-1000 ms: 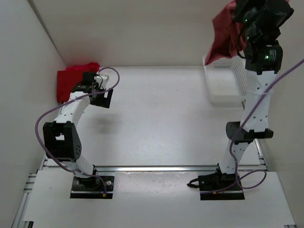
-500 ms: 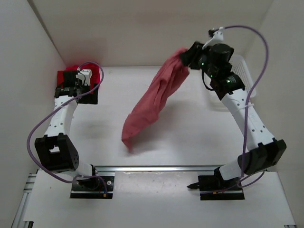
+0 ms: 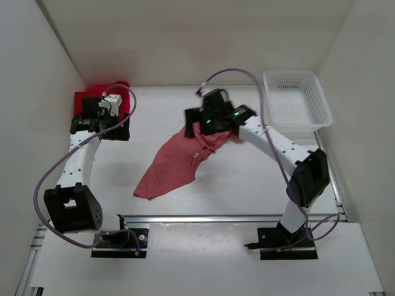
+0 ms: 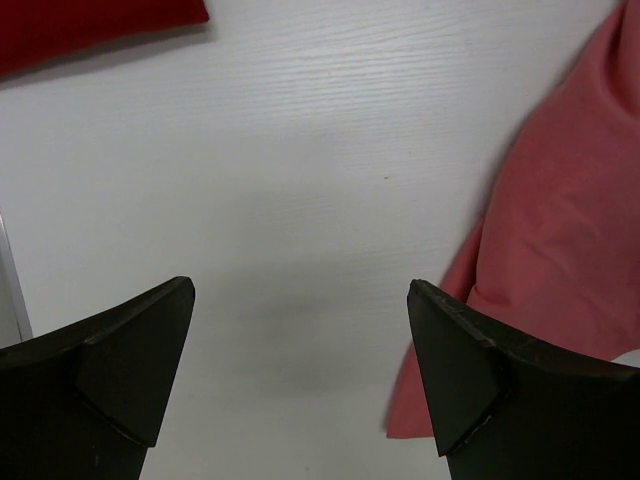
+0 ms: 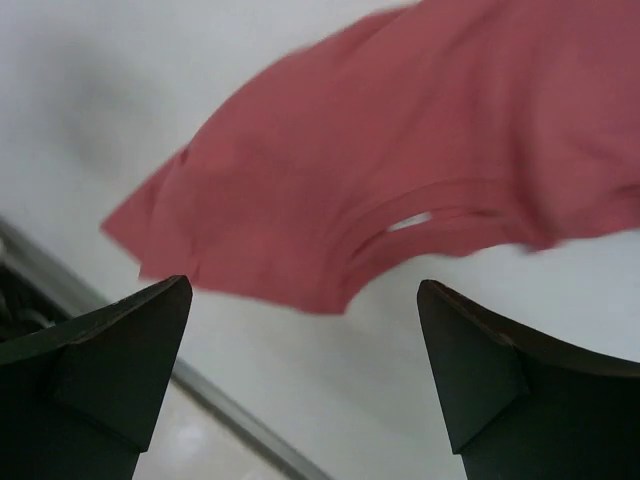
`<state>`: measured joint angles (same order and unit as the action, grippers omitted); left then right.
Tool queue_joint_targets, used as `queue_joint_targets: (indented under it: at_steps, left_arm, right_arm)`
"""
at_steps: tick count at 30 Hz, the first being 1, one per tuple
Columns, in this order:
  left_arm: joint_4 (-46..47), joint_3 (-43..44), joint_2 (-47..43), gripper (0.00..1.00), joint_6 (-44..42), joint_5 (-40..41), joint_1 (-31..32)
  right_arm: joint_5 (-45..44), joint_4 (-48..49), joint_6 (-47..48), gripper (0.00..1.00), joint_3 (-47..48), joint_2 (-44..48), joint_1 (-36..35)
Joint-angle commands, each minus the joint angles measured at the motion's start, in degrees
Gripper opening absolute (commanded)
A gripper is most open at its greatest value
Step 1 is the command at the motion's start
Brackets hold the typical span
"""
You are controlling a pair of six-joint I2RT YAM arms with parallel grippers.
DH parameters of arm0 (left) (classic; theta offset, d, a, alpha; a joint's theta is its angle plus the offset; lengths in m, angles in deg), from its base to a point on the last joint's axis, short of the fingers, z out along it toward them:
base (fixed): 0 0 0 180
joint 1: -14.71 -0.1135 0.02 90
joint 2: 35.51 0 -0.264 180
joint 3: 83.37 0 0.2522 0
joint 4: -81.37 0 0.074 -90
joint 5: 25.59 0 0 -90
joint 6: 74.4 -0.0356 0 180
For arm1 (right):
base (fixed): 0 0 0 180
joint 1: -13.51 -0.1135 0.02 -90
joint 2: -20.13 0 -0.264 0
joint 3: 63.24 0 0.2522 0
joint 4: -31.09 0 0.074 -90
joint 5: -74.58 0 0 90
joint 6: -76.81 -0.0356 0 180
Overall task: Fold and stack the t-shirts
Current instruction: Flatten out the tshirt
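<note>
A faded salmon pink t-shirt [image 3: 176, 161] lies crumpled and spread across the middle of the table, also seen in the right wrist view [image 5: 400, 170] and the left wrist view [image 4: 565, 220]. My right gripper [image 3: 192, 123] hovers over its far end, open, with nothing between the fingers [image 5: 300, 370]. A dark crimson t-shirt [image 3: 82, 102] with a brighter red t-shirt [image 3: 117, 87] behind it sits folded in the back left corner; its edge shows in the left wrist view [image 4: 90, 25]. My left gripper [image 3: 100, 131] is just in front of that pile, open over bare table [image 4: 300, 370].
A white mesh basket [image 3: 291, 74] stands at the back right against the wall. White walls close in the left, back and right sides. A metal rail [image 3: 228, 217] runs along the near table edge, also seen in the right wrist view [image 5: 60, 270].
My right arm swung the salmon t-shirt from above the basket down to the table's middle and opened, letting it drop. My left arm drew back left toward the red pile.
</note>
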<state>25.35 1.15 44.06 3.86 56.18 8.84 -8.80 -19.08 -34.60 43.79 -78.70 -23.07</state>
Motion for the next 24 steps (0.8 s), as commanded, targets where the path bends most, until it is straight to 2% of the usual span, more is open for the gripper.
queue_joint_targets:
  at_steps: [1, 4, 6, 8, 10, 14, 17, 20, 24]
  left_arm:
    - [-0.37, -1.59, -2.4, 0.99, 3.65, -3.1, -6.23]
    - [1.13, -3.6, -2.58, 0.98, 8.83, -5.56, -14.05]
    - [1.39, -4.4, -2.67, 0.99, 10.08, -8.02, -16.71]
    - [1.04, -5.63, -2.05, 0.99, 9.64, -7.95, -16.55]
    - [0.52, -6.6, -2.05, 0.99, 9.2, -5.84, -15.15]
    - [0.69, -8.0, -2.75, 0.99, 8.85, -6.62, -14.52]
    - [1.04, -7.31, -2.49, 0.99, 8.59, -6.27, -15.22]
    - [1.3, -6.52, -2.23, 0.98, 8.67, -5.75, -16.45]
    - [2.18, -5.99, -2.23, 0.98, 8.67, -4.78, -18.21]
  right_arm:
    - [-6.07, -5.18, 1.46, 0.99, 0.33, -2.59, -11.55]
    - [-5.73, -4.12, -2.75, 0.99, 0.24, -6.54, -17.03]
    - [-4.5, -1.23, -4.25, 0.99, 0.59, -8.65, -20.54]
    - [-5.9, -1.04, -4.87, 0.99, 2.77, -14.17, -23.0]
    - [-6.17, -3.92, -6.53, 0.99, 11.18, -19.09, -24.24]
    - [-10.12, -12.19, -5.84, 0.99, 28.85, -31.74, -27.49]
    - [-10.14, -17.82, -5.75, 0.99, 37.39, -38.7, -29.07]
    - [-10.12, -24.14, -5.57, 0.99, 43.64, -44.77, -30.3]
    - [-9.35, -29.95, -5.05, 0.86, 47.35, -48.82, -31.18]
